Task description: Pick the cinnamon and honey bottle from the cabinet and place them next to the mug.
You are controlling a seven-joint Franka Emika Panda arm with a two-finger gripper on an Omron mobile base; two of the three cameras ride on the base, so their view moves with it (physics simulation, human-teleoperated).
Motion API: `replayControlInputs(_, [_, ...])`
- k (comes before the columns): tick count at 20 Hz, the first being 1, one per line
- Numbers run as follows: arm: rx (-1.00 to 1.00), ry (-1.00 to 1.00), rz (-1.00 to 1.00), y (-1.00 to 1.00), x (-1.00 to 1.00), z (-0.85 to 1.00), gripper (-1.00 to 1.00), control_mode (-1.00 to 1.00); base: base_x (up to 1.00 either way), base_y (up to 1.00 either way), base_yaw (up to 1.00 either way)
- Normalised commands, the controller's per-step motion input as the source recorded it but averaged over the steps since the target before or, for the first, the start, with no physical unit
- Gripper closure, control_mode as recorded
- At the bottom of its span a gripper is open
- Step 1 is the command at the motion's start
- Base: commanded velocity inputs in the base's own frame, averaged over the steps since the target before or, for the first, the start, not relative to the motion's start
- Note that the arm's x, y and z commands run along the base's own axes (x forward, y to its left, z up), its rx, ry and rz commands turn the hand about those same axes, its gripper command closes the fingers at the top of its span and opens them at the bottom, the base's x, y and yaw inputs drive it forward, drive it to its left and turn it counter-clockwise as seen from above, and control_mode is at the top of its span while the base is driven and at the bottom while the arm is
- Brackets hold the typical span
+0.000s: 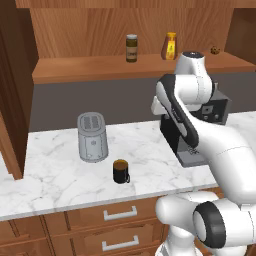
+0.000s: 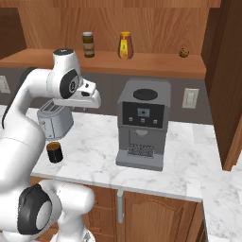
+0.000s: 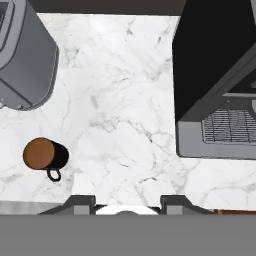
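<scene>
The cabinet [image 1: 100, 30] was seen as one large wood-grain unit above the marble counter [image 1: 50, 175], with a single wide shelf board across it. On the counter one dark coffee machine [image 2: 142, 124] was set to the right, and one grey toaster [image 1: 92, 136] to the left. One mug [image 1: 120, 171], dark with a brown top, was placed just in front of the toaster, well apart from the coffee machine.

On the shelf, one cinnamon [image 1: 131, 48] jar and one honey bottle [image 1: 170, 46] were stood upright, near each other but not touching; a small dark object [image 1: 215, 50], too small to be identified, was seen farther right on the same board.

The gripper [image 3: 127, 204] was held high over the counter, pointed straight down between the toaster and the coffee machine. Nothing was seen between its fingertips, and it was judged to be open, holding nothing.

Both task items were judged light, rigid and probably smooth-sided. The cinnamon jar, being a plain cylinder, would best be taken across its body below the lid. The honey bottle, narrower toward its cap, would best be gripped at the wider lower body, since the taper could let it slip. Either could be tipped easily on the shelf if nudged.
</scene>
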Motion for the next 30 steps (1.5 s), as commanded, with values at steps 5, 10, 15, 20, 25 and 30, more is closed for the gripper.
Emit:
replayControlInputs(5, [0.00, -0.05, 0.00, -0.01, -0.49, 0.12, -1.00, -1.00, 0.00, 0.00, 0.00])
replayControlInputs(10, [0.00, -0.13, 0.00, 0.00, -0.49, 0.70, -1.00, -1.00, 0.00, 0.00, 0.00])
replayControlInputs(15, [0.00, -0.17, -0.01, 0.00, -0.29, 0.97, -1.00, -1.00, 0.00, 0.00, 0.00])
replayControlInputs(20, [0.00, -0.24, -0.03, 0.00, 0.03, 0.75, -1.00, -1.00, 0.00, 0.00, 0.00])
replayControlInputs(25, [0.00, -0.21, -0.04, 0.01, 0.08, 0.48, -1.00, -1.00, 0.00, 0.00, 0.00])
replayControlInputs(30, [0.00, -0.10, 0.00, 0.07, 0.09, 0.28, -1.00, -1.00, 0.00, 0.00, 0.00])
